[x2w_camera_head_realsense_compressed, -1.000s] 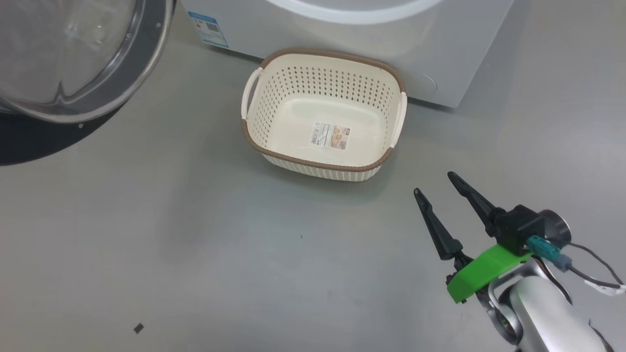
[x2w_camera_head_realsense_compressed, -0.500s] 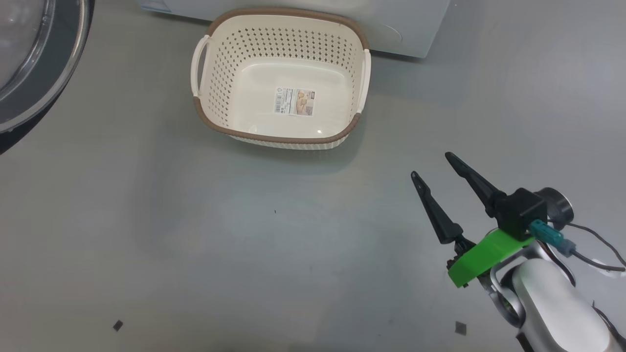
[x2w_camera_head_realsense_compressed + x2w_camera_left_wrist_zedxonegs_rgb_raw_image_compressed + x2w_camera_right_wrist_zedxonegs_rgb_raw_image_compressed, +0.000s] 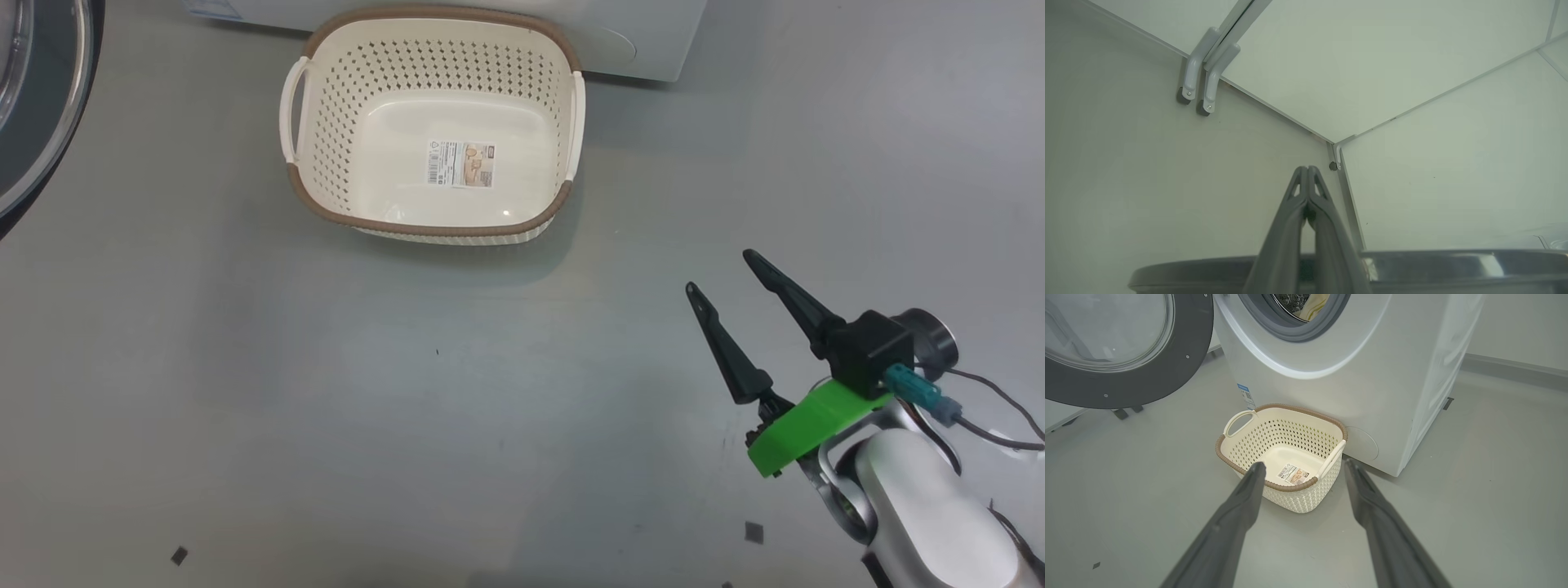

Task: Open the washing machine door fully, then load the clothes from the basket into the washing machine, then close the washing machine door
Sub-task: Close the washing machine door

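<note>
The floor [image 3: 326,408] is grey, smooth and a little shiny. The cream basket [image 3: 457,233] with the brown rim stands directly on it. Its far side is just beside the front of the white washing machine [image 3: 645,33], which stands on the floor too. Some small dark scraps [image 3: 179,556] lie well apart from the basket, near the lower edge of the head view, and a tiny dark speck [image 3: 437,353] lies between them and the basket. In the right wrist view, two small dark feet [image 3: 1120,413] rest on the floor to the left of the machine.

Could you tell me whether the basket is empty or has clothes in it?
Empty: the basket shows its bare floor and label sticker, with no garment inside.
</note>
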{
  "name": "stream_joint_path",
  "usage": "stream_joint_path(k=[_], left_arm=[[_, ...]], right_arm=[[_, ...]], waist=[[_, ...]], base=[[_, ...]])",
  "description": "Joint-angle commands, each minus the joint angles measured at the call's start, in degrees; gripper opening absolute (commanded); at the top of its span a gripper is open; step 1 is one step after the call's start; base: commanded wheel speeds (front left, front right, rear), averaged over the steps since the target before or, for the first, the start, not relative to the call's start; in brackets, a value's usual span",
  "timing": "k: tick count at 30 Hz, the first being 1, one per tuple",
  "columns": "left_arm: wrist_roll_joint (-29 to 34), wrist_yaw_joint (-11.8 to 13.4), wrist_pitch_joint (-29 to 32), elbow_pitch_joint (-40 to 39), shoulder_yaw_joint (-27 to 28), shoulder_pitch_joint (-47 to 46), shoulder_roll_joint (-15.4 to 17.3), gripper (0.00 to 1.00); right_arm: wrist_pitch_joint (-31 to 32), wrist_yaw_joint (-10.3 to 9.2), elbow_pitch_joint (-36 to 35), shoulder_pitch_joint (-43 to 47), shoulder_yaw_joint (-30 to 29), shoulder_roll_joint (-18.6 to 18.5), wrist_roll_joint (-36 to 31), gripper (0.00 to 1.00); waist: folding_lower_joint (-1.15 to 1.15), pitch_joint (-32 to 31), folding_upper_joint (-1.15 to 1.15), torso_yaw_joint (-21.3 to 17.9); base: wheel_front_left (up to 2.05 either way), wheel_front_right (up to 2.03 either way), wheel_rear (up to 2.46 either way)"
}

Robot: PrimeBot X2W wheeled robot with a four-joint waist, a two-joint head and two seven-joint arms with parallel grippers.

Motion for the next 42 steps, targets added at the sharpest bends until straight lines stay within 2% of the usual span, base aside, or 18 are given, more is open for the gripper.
stream_joint_path(k=[1,8,16,25,33,42], left_arm=[[0.36,-0.85,0.75,-1.27,-0.68,0.11,5.27,0.0],[0.1,-2.79,3.0,0.57,-2.48,-0.61,4.3,0.0],[-1.65,-3.63,10.53,-0.15,-4.58,-0.01,2.65,0.0],[-5.18,-3.69,18.45,-6.78,-7.06,5.7,1.02,0.0],[-8.26,-3.69,22.69,-11.78,-8.57,9.49,-0.11,0.0],[-12.52,-3.7,27.55,-21.24,-12.32,14.83,-2.78,0.0]], right_arm=[[-0.37,-0.16,-1.77,-0.49,0.9,-0.07,-0.57,1.0],[-0.37,-0.16,-1.67,-0.45,0.52,0.0,-0.8,1.0],[-0.37,-0.16,-1.07,-0.46,0.91,0.07,-0.78,1.0],[-0.37,-0.16,0.02,-0.64,1.34,0.74,-0.33,1.0],[-0.37,-0.16,0.71,-0.66,1.72,1.34,0.18,1.0],[-0.37,-0.16,1.41,-0.41,1.63,2.18,0.51,1.0]], waist=[[0.0,0.02,0.0,-0.11],[0.0,-0.21,0.0,0.29],[0.0,-1.01,0.0,0.87],[0.0,-3.08,0.0,1.05],[0.0,-4.84,0.0,1.16],[0.0,-6.98,0.0,1.72]], base=[[0.0,0.0,0.0],[0.0,0.0,0.0],[0.0,0.0,0.0],[0.0,0.0,0.0],[0.0,0.0,0.0],[0.0,0.0,0.0]])
